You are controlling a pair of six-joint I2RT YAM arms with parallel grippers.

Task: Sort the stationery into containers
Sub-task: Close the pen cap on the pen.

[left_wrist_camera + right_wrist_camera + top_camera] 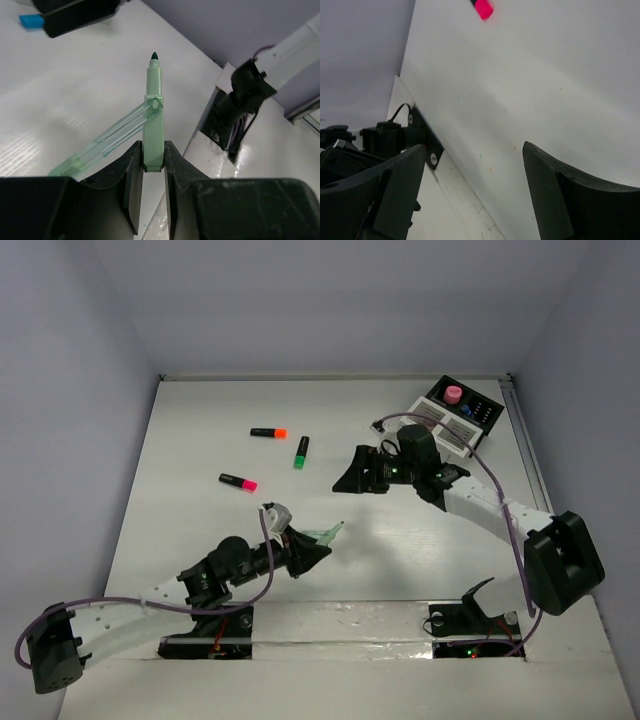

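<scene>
My left gripper [316, 548] is shut on a pastel green V-shaped, pen-like piece [329, 533] and holds it above the table's near middle. In the left wrist view the piece [153, 115] stands upright between the jaws [153, 162], with its dark tip up and a clear green arm slanting down to the left. My right gripper [348, 477] is open and empty over the table's middle; its jaws stand wide apart [474, 150]. Three highlighters lie at the far left: orange-capped [268, 432], green-capped [301, 452] and pink-capped [238, 481]. A pink cap [482, 8] shows in the right wrist view.
The white slatted box [445, 426] joined to the black box [474, 408] stands at the far right, with a pink round item [454, 393] in it. The right arm's base [240, 100] and cable show at the table's near edge.
</scene>
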